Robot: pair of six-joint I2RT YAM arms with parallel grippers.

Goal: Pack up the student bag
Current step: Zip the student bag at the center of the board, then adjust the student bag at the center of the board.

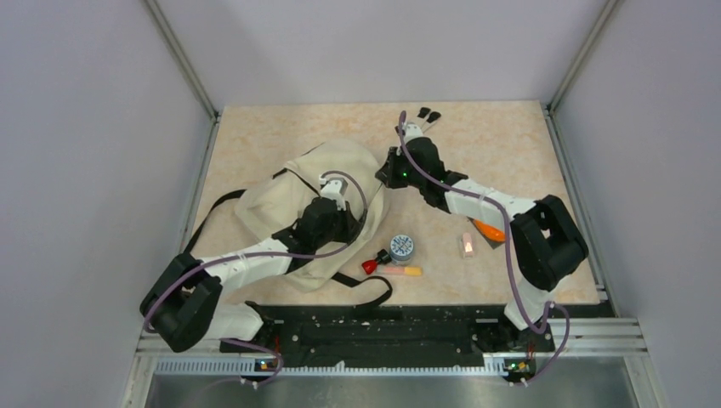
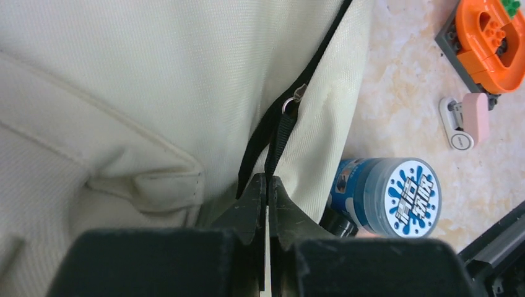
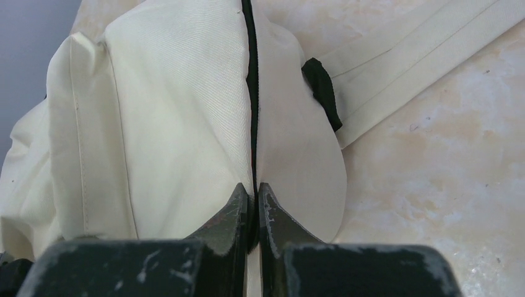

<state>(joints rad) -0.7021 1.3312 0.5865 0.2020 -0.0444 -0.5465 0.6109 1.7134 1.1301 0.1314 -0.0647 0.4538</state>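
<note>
bag [image 1: 340,183] looks zipped | left gripper [image 2: 267,183] pinches zip strap [image 2: 277,139] | right gripper [image 3: 254,193] pinches bag | to do: open it, pack jar [image 2: 387,198], toy [image 2: 489,40]

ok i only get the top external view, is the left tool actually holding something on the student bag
Observer: yes, the left tool is shut on a thin black strap that runs up to the metal zipper pull of the student bag.
Operator: and the other one, it's lost behind its own arm for me
Observer: the right tool is pinched shut on the bag's edge, right where the black zipper line runs down into it.
Operator: and what's that half hidden on the far right, looks orange
Observer: an orange brick toy with green studs on a grey base, sitting apart from the bag.
</note>
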